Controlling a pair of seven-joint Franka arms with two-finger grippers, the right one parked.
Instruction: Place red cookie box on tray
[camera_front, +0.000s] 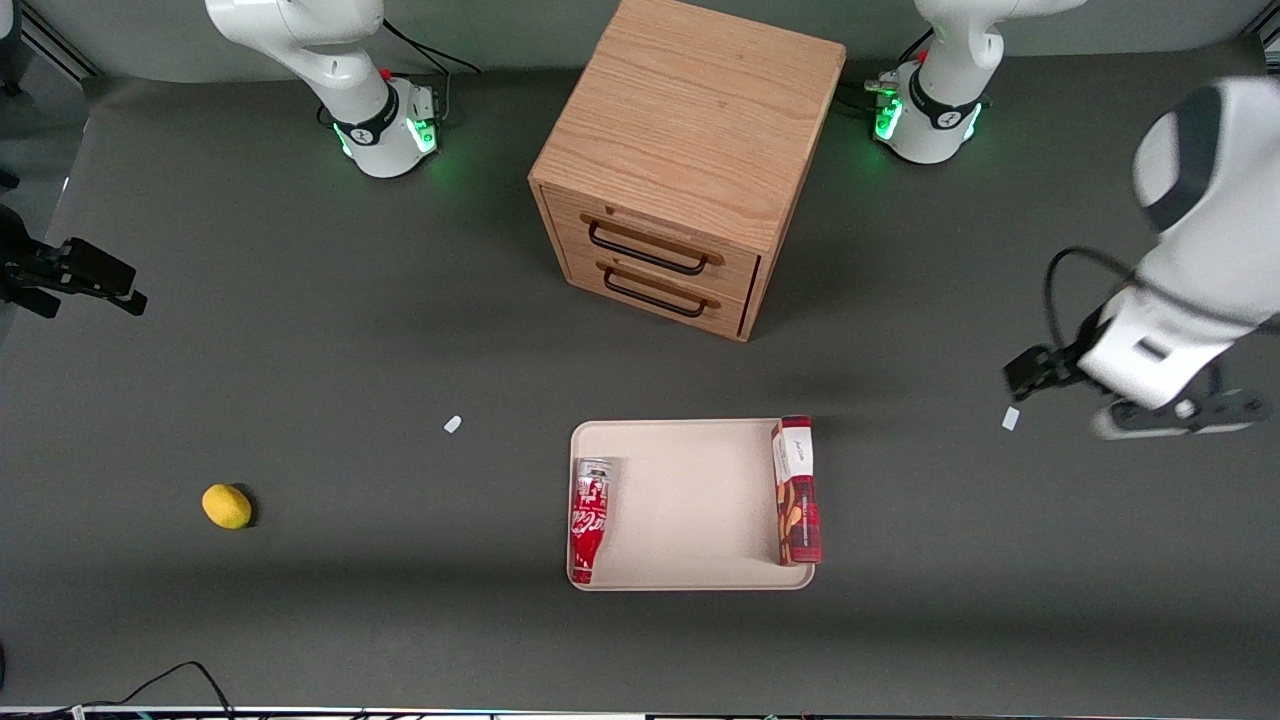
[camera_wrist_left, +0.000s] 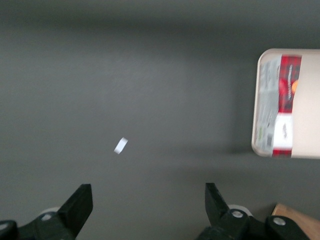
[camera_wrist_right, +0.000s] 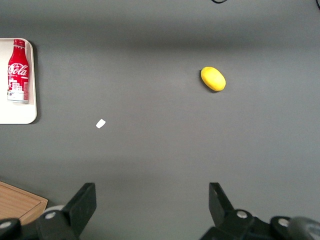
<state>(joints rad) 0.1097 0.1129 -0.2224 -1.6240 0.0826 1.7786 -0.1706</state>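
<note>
Dark-red plaid, the red cookie box lies lengthwise on the beige tray along the rim toward the working arm's end, with a Coca-Cola bottle-shaped can along the other rim. The left gripper hangs spread and empty above bare table, well apart from the box, near a small white scrap.

A robot lab is indicated. Two arm bases are mounted on a grey mat-covered table. Loose cables are seen at its near edge.
</note>
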